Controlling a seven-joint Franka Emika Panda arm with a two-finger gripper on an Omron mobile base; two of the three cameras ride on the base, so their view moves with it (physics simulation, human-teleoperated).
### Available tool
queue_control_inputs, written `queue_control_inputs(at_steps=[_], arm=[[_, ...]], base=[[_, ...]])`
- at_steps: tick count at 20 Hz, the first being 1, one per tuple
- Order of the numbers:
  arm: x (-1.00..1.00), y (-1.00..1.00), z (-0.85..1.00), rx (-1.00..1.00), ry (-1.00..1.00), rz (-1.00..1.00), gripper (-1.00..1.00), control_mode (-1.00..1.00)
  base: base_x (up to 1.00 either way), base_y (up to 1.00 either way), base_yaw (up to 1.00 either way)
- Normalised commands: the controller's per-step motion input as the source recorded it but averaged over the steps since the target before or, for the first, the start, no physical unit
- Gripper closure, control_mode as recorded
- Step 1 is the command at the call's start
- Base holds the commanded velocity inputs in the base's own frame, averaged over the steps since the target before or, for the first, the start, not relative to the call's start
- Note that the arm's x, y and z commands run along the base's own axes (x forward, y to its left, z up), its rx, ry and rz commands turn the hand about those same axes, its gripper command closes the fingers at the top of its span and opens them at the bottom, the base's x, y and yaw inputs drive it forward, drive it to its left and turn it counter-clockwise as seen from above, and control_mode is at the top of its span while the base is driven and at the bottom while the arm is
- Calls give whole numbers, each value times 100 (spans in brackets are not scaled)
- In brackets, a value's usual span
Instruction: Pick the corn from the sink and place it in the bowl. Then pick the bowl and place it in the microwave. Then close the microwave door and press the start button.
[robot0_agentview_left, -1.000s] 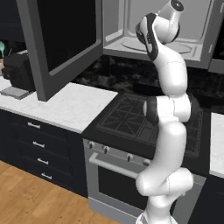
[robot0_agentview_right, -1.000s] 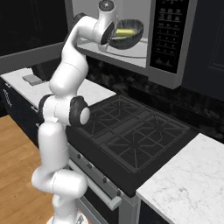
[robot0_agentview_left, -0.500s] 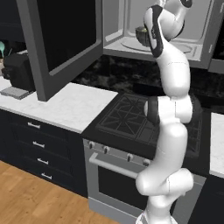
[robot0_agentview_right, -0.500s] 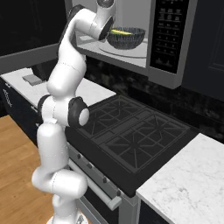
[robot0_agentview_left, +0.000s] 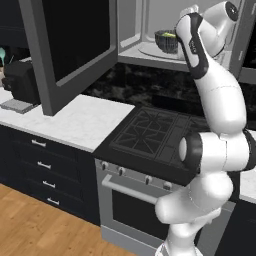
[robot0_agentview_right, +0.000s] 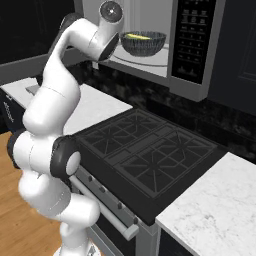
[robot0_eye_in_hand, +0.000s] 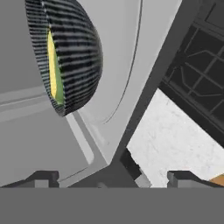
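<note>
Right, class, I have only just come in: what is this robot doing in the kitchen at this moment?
The white arm has set the bowl, with the corn inside it, on the turntable in the microwave. The gripper has its jaws open and holds nothing; the bowl sits apart from it. The microwave door hangs wide open, so closing it and pressing start are not yet done.

Woven-textured bowl (robot0_agentview_right: 143, 43), speckled marble counter (robot0_agentview_right: 215, 210)
</note>
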Motion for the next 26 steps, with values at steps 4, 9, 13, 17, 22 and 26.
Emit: queue_control_inputs(at_steps=[4, 9, 13, 17, 22, 26], arm=[[-100, 51, -41, 3, -18, 2, -100, -100], [-100, 57, -31, 3, -19, 1, -100, -100], [-100, 53, -3, 1, -10, 0, -100, -100], [-100, 53, 0, 0, -10, 0, -100, -100], [-100, 49, 10, 0, -8, 0, -100, -100], [-97, 51, 20, 5, 0, 0, -100, -100]], base=[[0, 0, 0], [0, 0, 0], [0, 0, 0], [0, 0, 0], [0, 0, 0], [0, 0, 0]])
